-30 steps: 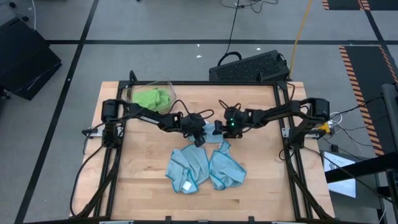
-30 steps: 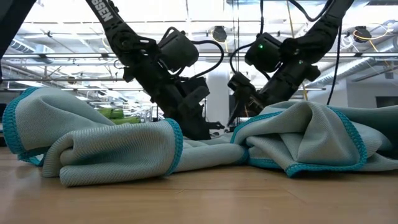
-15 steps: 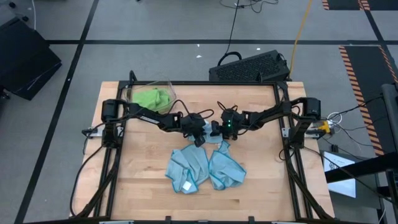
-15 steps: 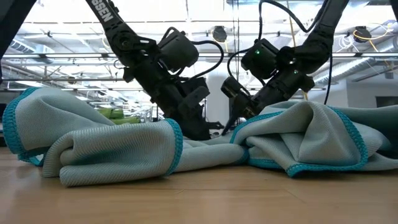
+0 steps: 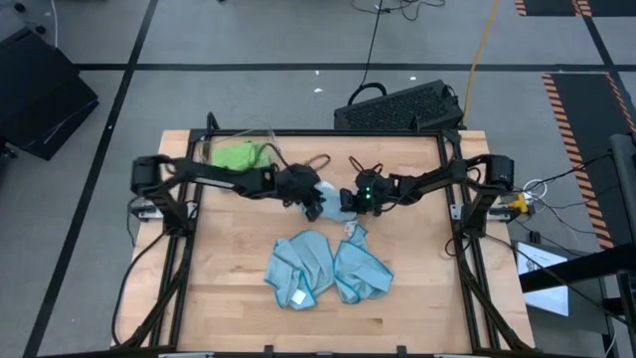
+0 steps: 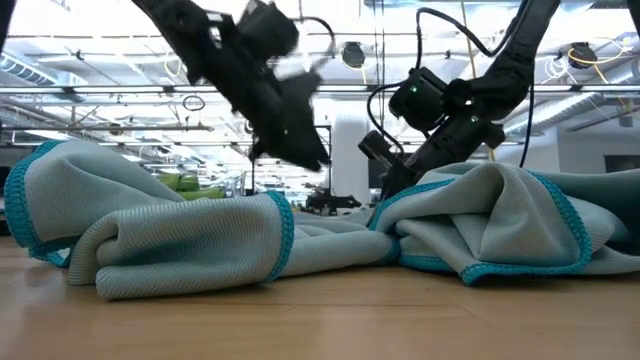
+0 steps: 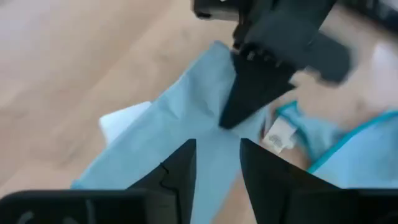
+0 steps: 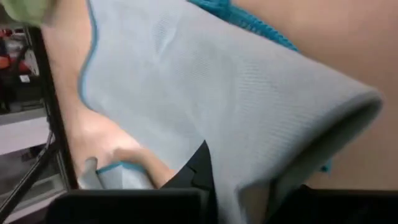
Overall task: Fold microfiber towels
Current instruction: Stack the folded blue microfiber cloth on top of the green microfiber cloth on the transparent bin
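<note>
Two crumpled light blue microfiber towels (image 5: 323, 267) with teal stitched edges lie heaped side by side on the pale wooden tabletop (image 5: 229, 298), toward its near side; in the low view their folds fill the foreground and hide the tabletop behind them. A small white tag (image 5: 299, 296) shows on the left heap, too small to read. Farther back, between the two arms, a third light blue towel (image 5: 336, 202) lies at the middle of the tabletop. The left gripper (image 7: 217, 163) is raised above it with its fingers slightly apart, nothing between them. The right gripper (image 5: 347, 206) meets it from the other side with its fingers closed on the same towel's edge. A second white tag (image 7: 277, 135) is at the far corner of the right heap, unreadable. At the far left corner a clear plastic bin (image 5: 266, 135) holds lime green microfiber towels (image 5: 241, 156). Beyond the tabletop's far edge a black case with a handle lies on the grey floor.
</note>
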